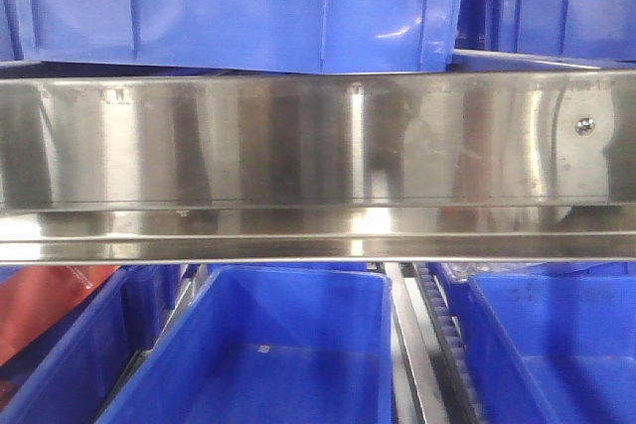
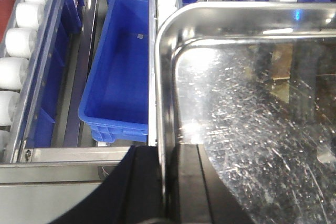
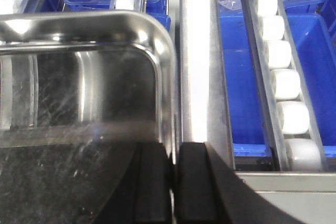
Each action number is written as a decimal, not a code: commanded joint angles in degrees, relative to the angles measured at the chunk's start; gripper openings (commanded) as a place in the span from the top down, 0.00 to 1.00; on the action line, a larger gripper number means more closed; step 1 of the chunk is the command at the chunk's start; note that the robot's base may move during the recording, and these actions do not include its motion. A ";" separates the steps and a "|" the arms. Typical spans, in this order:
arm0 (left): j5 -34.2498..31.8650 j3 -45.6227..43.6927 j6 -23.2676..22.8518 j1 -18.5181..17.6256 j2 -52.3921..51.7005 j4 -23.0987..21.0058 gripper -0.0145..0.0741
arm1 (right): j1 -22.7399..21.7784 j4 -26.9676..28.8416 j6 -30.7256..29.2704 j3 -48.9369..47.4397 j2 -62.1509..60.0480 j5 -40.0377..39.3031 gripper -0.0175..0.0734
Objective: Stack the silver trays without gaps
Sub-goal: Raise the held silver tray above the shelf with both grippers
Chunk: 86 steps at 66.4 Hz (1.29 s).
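The left pincer [image 2: 169, 195] grips the left rim of the silver tray [image 2: 252, 129], clamped across its wall, a blue bin [image 2: 123, 77] lying lower to the left; the right pincer [image 3: 174, 184] grips the tray's right rim, beside a steel rail [image 3: 197, 66].

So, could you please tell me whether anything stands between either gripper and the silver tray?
Nothing visible does: the left gripper is shut on the left rim of the silver tray, and the right gripper is shut on its right rim.
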 commanded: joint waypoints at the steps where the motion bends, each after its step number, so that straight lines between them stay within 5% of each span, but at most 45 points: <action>1: -3.20 -0.07 0.67 -0.30 -0.10 -0.30 0.85 | 0.67 -0.79 -0.06 -0.35 0.20 -5.40 0.83; 63: -3.22 -0.07 0.67 -0.30 -0.10 0.38 0.85 | 0.67 -0.79 -0.06 -0.35 0.20 -6.21 0.83; 86: -3.22 -0.07 0.67 -0.30 -0.10 9.78 0.85 | 0.67 -0.79 -0.06 -0.35 0.20 -7.20 0.83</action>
